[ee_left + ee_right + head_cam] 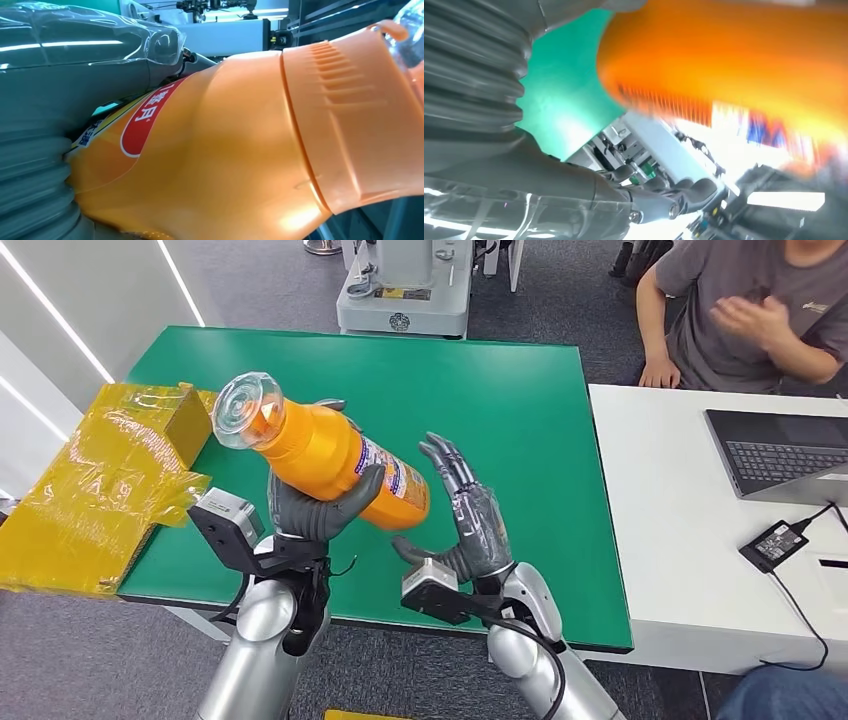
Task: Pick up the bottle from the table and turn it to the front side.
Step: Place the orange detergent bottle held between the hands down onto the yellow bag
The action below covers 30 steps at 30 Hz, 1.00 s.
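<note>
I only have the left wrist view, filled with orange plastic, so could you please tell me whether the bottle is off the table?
Observer: Yes, the orange plastic bottle is lifted above the green table, tilted, its clear cap toward the yellow wrapped box.
Operator: Thank you. Which hand holds it?
Observer: The left hand grips it around the middle.
Operator: Where is the other hand, please?
Observer: The right hand is open, fingers spread, beside the bottle's lower end; I cannot tell whether it touches.

Orange bottle [325,452] with a printed label is up off the green table [520,410], tilted, clear cap end highest.
</note>
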{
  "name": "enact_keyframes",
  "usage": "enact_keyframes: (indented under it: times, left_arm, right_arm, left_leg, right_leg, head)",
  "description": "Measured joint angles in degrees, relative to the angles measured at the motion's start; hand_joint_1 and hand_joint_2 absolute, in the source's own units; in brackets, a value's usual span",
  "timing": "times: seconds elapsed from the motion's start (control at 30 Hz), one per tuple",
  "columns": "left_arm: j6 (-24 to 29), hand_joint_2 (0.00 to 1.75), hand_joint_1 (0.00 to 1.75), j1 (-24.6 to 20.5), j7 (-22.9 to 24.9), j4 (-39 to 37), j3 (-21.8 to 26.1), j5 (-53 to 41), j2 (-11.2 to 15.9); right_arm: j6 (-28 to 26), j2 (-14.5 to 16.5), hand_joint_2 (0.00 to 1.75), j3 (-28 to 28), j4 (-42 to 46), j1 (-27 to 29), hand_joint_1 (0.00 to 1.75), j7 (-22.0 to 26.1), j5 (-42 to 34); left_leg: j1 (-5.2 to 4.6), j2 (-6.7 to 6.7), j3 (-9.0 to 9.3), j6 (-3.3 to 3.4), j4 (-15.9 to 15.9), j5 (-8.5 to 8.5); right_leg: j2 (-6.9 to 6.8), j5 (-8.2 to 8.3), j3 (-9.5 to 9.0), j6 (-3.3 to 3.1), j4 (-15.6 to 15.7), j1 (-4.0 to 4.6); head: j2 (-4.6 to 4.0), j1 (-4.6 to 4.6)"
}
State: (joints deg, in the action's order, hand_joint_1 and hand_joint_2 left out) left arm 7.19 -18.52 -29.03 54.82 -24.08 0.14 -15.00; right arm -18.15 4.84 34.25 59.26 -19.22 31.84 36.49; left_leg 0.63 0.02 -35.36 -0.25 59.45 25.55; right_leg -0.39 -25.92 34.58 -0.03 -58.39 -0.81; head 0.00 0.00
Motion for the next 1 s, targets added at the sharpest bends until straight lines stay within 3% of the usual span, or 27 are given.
enact_keyframes:
  times: [0.07,0.2,0.37,0.53,0.7,1.0]
  left_arm:
    - [0.31,1.75,1.75,-0.01,0.0,0.1,0.05,0.02,0.0]
    - [1.29,1.75,1.75,0.0,-0.28,0.15,0.14,0.33,-0.01]
    - [2.91,1.75,1.75,0.01,-1.14,0.15,0.16,0.65,-0.01]
    - [4.9,1.75,1.75,-0.02,-1.72,0.31,0.26,-0.16,0.39]
    - [7.47,1.75,1.75,-0.05,-1.95,1.29,0.52,-2.75,1.73]
    - [12.56,1.75,1.75,-0.23,0.68,4.54,1.4,-12.33,7.45]
  right_arm:
    - [-2.03,0.08,1.75,-0.45,2.2,0.95,0.0,2.06,-4.03]
    - [-8.38,0.38,1.75,-1.0,10.89,4.07,0.0,7.51,-19.18]
    - [-17.8,0.36,1.75,-0.22,25.26,7.04,0.0,8.29,-31.4]
    - [-20.35,0.19,1.75,1.67,34.11,8.45,0.0,8.44,-33.34]
    - [-20.4,-0.13,1.75,3.75,37.23,8.57,0.0,8.4,-33.5]
    - [-18.77,-0.38,1.75,5.29,37.02,7.17,0.0,8.27,-35.29]
  left_leg:
    - [0.0,-0.01,0.0,0.0,0.0,0.0]
    - [0.0,-0.03,-0.01,0.0,0.0,0.0]
    - [0.0,-0.01,-0.02,0.0,-0.01,0.01]
    - [0.0,0.01,0.0,-0.01,-0.02,0.01]
    - [0.01,0.01,0.01,-0.01,-0.03,-0.01]
    - [0.01,0.01,0.01,-0.02,-0.04,-0.01]
  right_leg:
    - [-0.01,0.0,0.0,0.0,0.0,0.0]
    - [-0.05,0.0,0.0,0.0,0.0,0.0]
    - [-0.01,-0.01,0.02,0.0,0.01,0.0]
    - [0.0,-0.01,0.02,0.0,0.0,0.0]
    - [0.0,-0.01,0.01,0.0,-0.03,0.01]
    - [-0.01,-0.01,0.0,-0.01,-0.04,0.01]
  head:
    - [0.0,0.0]
    - [0.0,0.01]
    - [0.0,0.01]
    - [0.0,0.01]
    - [0.0,0.0]
    - [0.0,0.01]
